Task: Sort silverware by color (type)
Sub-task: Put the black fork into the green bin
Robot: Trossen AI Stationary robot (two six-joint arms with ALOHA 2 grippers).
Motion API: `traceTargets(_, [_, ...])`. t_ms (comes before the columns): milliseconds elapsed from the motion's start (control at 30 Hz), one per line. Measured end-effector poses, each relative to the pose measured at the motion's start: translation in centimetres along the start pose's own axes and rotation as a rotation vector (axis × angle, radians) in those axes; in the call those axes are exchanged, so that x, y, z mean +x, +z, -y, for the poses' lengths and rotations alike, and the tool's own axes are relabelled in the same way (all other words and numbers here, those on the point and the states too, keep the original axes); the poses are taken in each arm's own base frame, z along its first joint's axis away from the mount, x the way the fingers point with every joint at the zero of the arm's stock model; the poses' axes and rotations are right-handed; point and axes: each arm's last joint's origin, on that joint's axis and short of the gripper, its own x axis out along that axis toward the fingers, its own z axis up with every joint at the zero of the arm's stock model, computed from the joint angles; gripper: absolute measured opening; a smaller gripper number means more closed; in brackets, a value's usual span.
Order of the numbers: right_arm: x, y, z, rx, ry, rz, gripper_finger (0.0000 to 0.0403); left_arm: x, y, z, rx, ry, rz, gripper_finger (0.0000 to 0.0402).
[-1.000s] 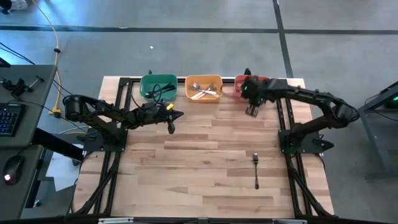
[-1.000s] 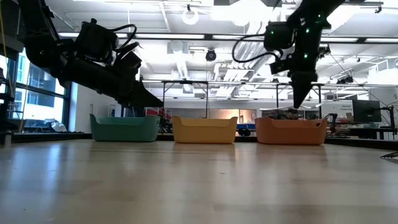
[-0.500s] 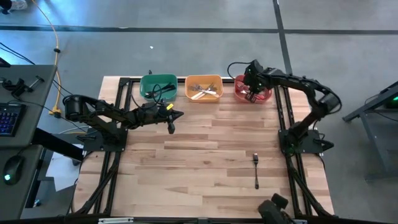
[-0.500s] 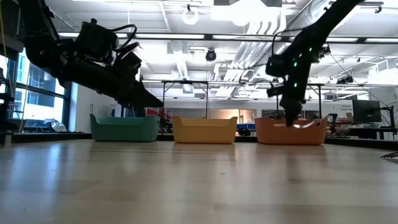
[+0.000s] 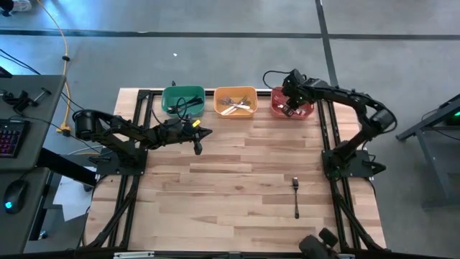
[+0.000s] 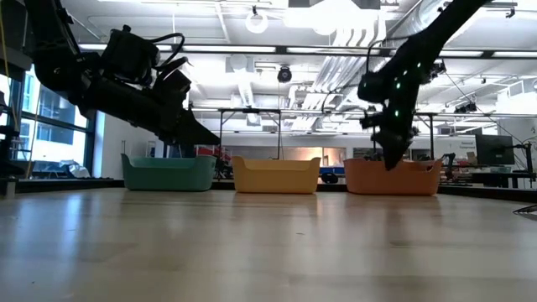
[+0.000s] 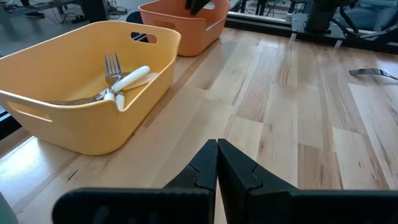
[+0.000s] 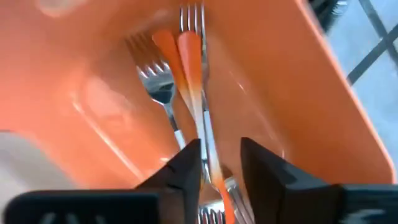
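My right gripper (image 5: 290,106) (image 8: 221,152) is open and points down into the red bin (image 5: 305,113). Red-handled forks (image 8: 186,68) lie on the bin's floor, and one handle runs between the fingers without touching them. My left gripper (image 5: 198,144) (image 7: 217,155) is shut and empty, hovering over the table in front of the green bin (image 5: 172,95). White-handled forks (image 7: 124,78) lie in the yellow bin (image 5: 248,93). One black-handled fork (image 5: 296,196) (image 7: 373,73) lies flat on the table near the right arm's base.
The three bins stand in a row along the table's far edge (image 6: 168,174) (image 6: 275,174) (image 6: 392,176). Black utensils lie in the green bin (image 5: 185,104). A dark thing (image 5: 320,243) shows at the near edge. Bare wood spans the table's middle.
My right gripper has moved from just in front of the red bin toward the far edge and down into it, then risen slightly. My left arm has kept still. A dark thing has come into view at the table's near edge.
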Motion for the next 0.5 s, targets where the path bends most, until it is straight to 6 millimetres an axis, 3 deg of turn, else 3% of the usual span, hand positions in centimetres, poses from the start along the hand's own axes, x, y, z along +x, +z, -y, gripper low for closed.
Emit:
traceTargets(100, [-2.0,-0.5,-1.1,0.094,0.058,0.041,0.0116,0.0,0.0,0.0,-0.001,0.000,0.000,0.0000])
traceTargets(167, [-2.9,-1.6,-2.8,0.130,0.112,0.052,0.0113,0.0,0.0,0.0,0.000,0.000,0.000,0.0000])
traceTargets(400, [-4.9,-8.4,-10.9,0.292,0.263,0.068,0.0015,0.0,0.0,0.0,-0.001,0.000,-0.001,0.0000])
traceTargets(500, [-7.1,-10.9,-13.7,0.385,0.327,0.070,0.0011,0.0,0.0,0.0,-0.001,0.000,-0.001,0.0000])
